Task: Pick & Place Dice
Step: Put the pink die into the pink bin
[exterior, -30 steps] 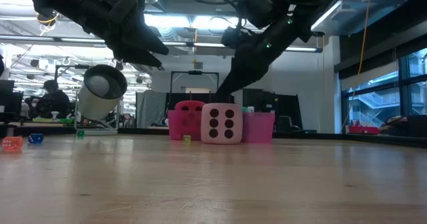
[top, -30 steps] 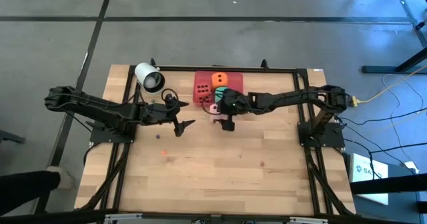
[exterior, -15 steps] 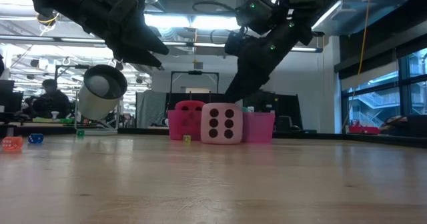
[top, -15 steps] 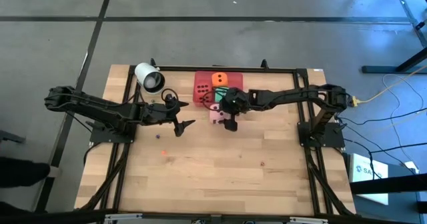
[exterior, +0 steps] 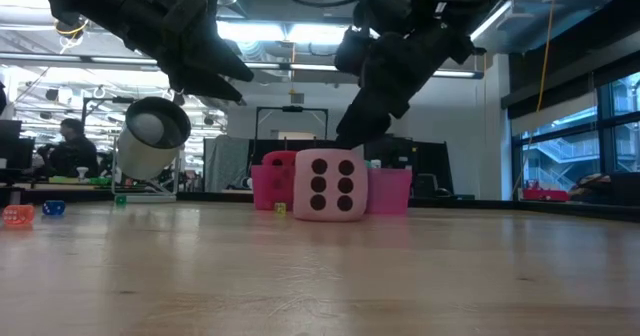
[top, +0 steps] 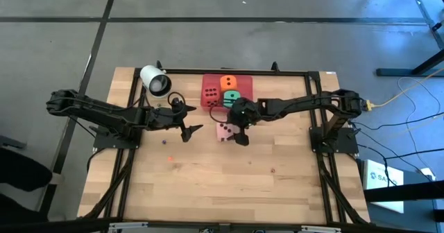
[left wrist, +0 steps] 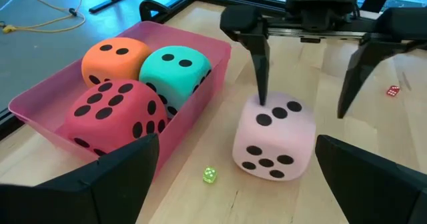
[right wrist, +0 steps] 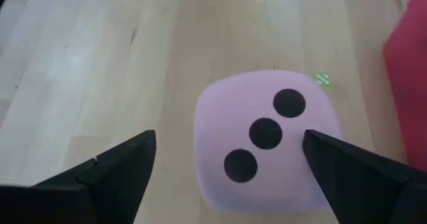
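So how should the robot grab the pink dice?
Probably from straight above, squeezing two opposite flat sides. The light pink die sits flat on the table beside the pink tray, three pips up. The right gripper hangs open above it, one finger near its top. The sides look free and the die looks soft, so a gentle mid-height pinch seems best.

A: Where does each camera sit?

B: One hangs overhead, looking straight down on the whole wooden surface (top: 208,184) and the floor around it. Another sits at surface height, looking level across into the room behind.

A: And the wrist cameras?

B: The left one looks from close by at the pink tray (left wrist: 47,97) and the light pink die (left wrist: 273,139). The right one looks steeply down, very near, onto that same die (right wrist: 267,141), which the overhead (top: 225,131) and level (exterior: 331,184) views also share.
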Available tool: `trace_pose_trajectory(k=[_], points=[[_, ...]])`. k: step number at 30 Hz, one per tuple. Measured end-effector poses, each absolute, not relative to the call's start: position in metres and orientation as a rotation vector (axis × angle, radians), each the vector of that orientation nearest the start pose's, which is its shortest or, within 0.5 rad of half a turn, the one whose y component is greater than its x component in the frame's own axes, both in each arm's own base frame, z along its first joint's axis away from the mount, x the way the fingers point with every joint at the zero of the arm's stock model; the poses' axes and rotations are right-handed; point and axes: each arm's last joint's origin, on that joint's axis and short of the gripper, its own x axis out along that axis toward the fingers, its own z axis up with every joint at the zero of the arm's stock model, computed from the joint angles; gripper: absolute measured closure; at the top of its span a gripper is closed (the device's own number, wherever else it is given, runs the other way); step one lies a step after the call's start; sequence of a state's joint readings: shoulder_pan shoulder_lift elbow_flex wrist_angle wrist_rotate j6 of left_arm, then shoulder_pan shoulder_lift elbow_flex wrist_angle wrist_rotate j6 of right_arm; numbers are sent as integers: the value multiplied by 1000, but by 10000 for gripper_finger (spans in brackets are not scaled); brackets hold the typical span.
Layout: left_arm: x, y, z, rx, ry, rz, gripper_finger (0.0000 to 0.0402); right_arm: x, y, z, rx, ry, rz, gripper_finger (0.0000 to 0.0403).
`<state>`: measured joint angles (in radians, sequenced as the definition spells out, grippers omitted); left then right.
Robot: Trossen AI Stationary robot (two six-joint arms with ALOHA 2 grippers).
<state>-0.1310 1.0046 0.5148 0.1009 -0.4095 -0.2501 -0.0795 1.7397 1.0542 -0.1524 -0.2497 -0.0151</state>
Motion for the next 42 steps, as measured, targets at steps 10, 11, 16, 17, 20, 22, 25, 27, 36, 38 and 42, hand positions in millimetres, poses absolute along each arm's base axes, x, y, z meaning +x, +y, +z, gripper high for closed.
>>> trace_pose_trajectory(k=[10,11,16,17,20,22,25,27,36,38,42], points=[[210,-16,228,-142,339,320,2,363,-24,201,85,760,171,25],[210,-16,228,-142,339,320,2,364,-24,203,71,750,175,25],[210,-16,228,-142,339,320,2,365,-22,204,-28,765,101,25],[210,-16,228,-142,339,320,2,365,-22,202,-40,774,93,25],[210,-16,228,-142,339,320,2,365,-22,200,-45,794,91,25],[210,-16,228,-142,339,320,2,366,-22,200,-44,791,93,25],[210,-16,228,-142,339,320,2,365,-21,198,-39,803,101,25],[210,-16,228,-142,339,320,2,365,-21,197,-38,810,103,25],[210,-16,228,-142,340,316,2,370,-23,180,5,847,155,25],[210,-16,228,-143,340,316,2,370,-23,180,5,849,152,25],[210,-16,228,-142,340,316,2,370,-21,179,-26,862,103,25]])
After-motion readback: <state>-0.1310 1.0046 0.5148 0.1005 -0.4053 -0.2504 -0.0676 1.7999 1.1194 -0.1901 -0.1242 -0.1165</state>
